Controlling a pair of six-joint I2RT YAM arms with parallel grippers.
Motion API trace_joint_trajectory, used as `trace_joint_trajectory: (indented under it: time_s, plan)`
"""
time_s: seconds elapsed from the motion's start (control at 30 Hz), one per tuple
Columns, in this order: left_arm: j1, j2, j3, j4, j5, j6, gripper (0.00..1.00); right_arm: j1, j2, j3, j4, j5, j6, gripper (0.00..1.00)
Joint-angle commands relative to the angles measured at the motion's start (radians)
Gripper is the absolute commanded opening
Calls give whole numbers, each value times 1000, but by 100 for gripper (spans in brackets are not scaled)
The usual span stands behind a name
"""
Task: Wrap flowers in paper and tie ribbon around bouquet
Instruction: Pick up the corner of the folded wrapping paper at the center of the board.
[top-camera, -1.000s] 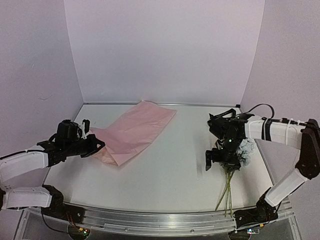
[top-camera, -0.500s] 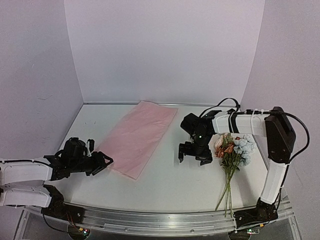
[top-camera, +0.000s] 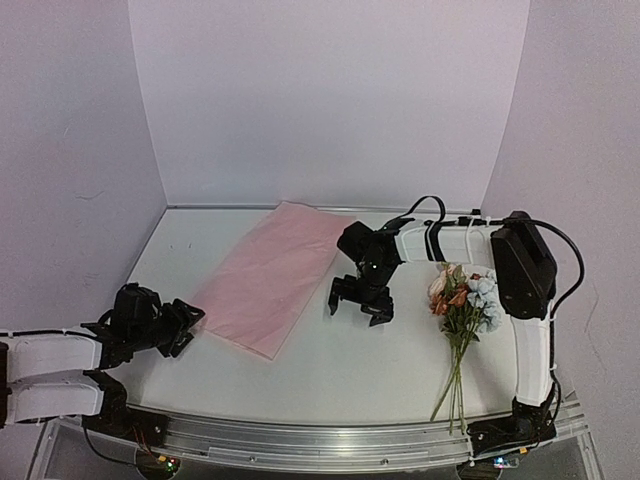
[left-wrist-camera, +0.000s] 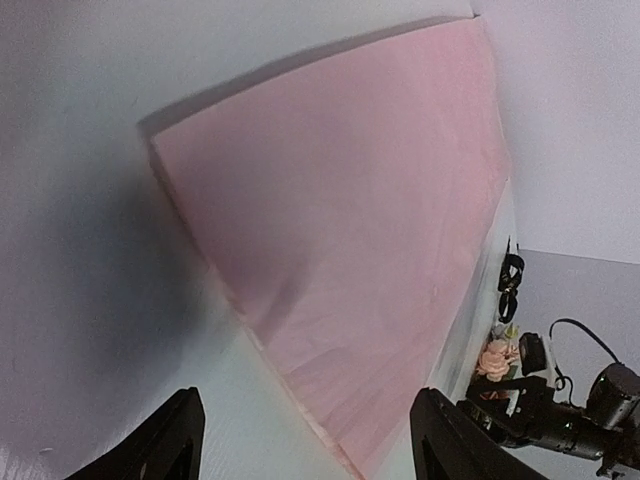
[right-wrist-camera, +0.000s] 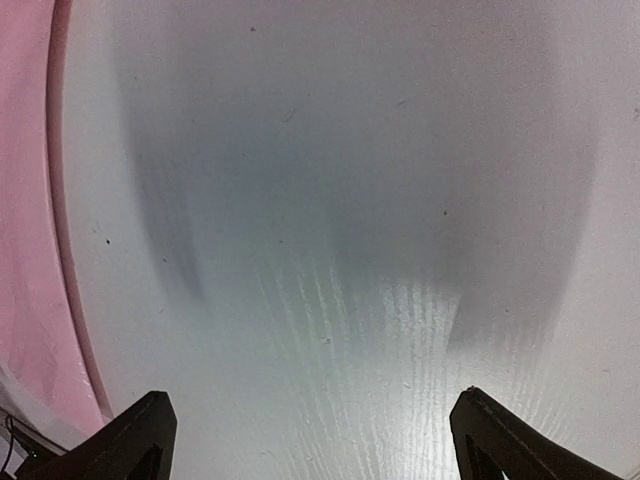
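The pink paper lies flat on the white table, running from the back centre to the near left. It fills most of the left wrist view and shows as a strip at the edge of the right wrist view. My left gripper is open just off the paper's near-left corner, with nothing between its fingers. My right gripper hangs open over bare table just right of the paper. The flowers lie at the right, stems pointing to the front edge; a peach head also shows. The ribbon lies at the back right, partly hidden behind my right arm.
White walls close in the table on the left, back and right. A metal rail runs along the front edge. A black cable loops above the right arm near the back. Bare table lies between paper and flowers.
My left gripper opened, let go of the paper's corner and drew back to the near left; the paper settled flat. My right arm swung left from over the flowers, still open.
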Motion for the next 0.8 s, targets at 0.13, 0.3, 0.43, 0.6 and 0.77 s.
trace_joint_trajectory:
  time_s: [0.13,0.3,0.43,0.6,0.77]
  plan:
    - [-6,49,-71,295,168,-202,71,12,39,45,30,-30,50,98]
    - [-43,79,-64,331,166,-251,72,11,34,27,37,-22,52,98]
    - [-84,147,-63,377,144,-288,72,11,38,27,43,-23,59,98]
    - [-130,268,-60,534,135,-316,71,12,38,24,45,-20,59,98]
    - [-161,390,-31,651,130,-338,69,12,38,17,45,-19,62,98]
